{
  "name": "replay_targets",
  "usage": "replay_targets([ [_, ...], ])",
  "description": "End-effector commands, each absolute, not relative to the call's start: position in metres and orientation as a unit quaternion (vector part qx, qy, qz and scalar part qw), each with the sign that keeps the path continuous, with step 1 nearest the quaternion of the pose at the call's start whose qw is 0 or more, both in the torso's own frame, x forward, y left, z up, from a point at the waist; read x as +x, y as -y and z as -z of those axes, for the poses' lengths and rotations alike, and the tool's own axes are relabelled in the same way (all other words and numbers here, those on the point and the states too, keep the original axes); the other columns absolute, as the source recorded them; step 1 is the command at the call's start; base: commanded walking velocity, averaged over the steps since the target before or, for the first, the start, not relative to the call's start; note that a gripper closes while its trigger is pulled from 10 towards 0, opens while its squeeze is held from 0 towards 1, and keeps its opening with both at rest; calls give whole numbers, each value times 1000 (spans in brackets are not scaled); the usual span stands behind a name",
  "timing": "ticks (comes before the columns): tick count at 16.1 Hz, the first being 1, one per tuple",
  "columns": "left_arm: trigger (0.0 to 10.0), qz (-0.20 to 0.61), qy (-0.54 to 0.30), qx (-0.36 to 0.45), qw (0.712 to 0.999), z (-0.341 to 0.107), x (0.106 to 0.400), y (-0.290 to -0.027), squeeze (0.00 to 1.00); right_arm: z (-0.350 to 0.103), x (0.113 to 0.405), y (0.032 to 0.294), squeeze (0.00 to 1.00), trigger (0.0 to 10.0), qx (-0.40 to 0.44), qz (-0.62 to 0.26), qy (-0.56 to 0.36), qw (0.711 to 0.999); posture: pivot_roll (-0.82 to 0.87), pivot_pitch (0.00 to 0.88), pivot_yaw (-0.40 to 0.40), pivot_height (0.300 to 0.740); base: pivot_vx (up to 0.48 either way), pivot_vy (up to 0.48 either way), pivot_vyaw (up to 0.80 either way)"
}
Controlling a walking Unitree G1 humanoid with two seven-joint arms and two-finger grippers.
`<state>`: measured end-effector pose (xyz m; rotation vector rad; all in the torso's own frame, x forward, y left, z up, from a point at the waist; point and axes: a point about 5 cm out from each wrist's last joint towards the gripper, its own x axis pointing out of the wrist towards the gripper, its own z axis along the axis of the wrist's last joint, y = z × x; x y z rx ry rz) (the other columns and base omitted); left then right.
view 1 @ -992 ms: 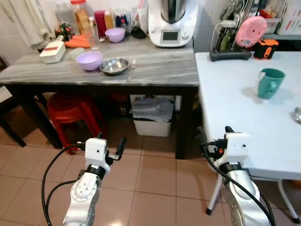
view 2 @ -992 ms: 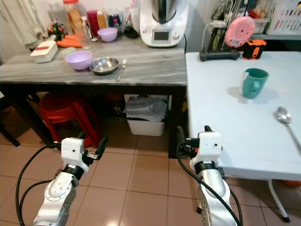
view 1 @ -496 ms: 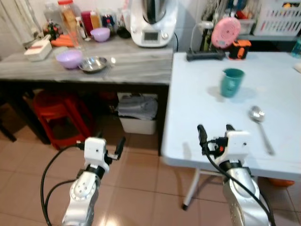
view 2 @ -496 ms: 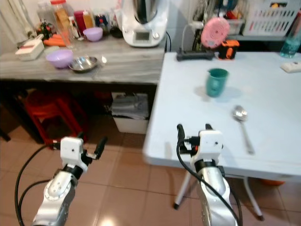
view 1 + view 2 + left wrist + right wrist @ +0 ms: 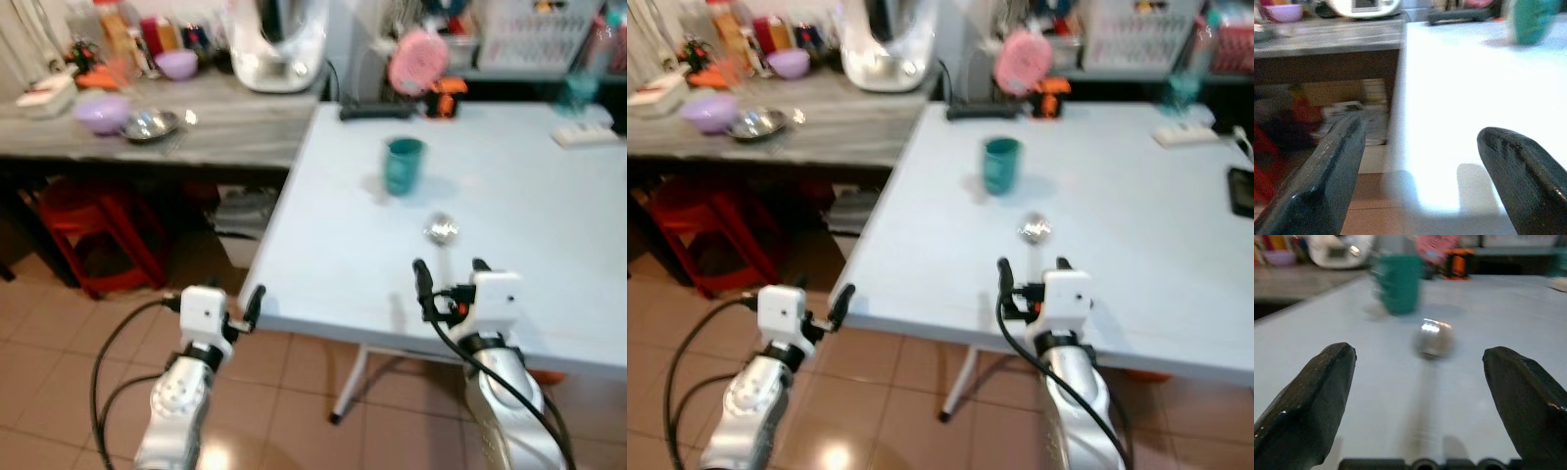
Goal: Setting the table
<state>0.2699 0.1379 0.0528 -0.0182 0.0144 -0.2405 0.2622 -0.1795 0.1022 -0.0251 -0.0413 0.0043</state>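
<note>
A teal cup (image 5: 404,164) stands upright on the white table (image 5: 323,245). A metal spoon (image 5: 441,230) lies just nearer than it, bowl end toward the cup. My right gripper (image 5: 449,278) hovers open over the table's near edge, pointing at the spoon (image 5: 1433,340) and the cup (image 5: 1399,281) beyond, with nothing between its fingers (image 5: 1308,401). My left gripper (image 5: 217,302) is open and empty, low by the table's near left corner; its fingers (image 5: 1332,181) frame the table edge (image 5: 1400,122). The picture is blurred.
A grey side table (image 5: 206,137) at the left carries purple bowls (image 5: 104,112), a steel bowl (image 5: 150,123) and a white appliance (image 5: 274,44). A red stool (image 5: 93,230) stands beneath it. A pink gadget (image 5: 415,61), a white box (image 5: 573,135) and a dark phone (image 5: 1242,191) occupy the white table's far side.
The whole picture has slid left, so the camera has turned right; the white table with cup and spoon now lies ahead. Both grippers hold the same open pose.
</note>
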Motion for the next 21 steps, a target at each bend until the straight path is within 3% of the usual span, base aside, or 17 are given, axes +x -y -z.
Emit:
replay_targets([
  [1, 10000, 121, -1, 1, 993, -57, 273, -141, 0, -108, 264, 176, 0, 10000, -10, -8, 33, 999, -89, 0, 79, 740, 0, -480, 0],
  [4, 10000, 121, -2, 0, 993, -56, 273, -140, 0, -109, 265, 176, 0, 10000, -11, -8, 34, 999, -90, 0, 76, 740, 0, -425, 0],
  [21, 10000, 149, 10, -14, 989, -58, 272, -139, 0, -111, 270, 168, 0, 10000, -12, -18, 43, 999, -84, 0, 77, 740, 28, 0, 24],
])
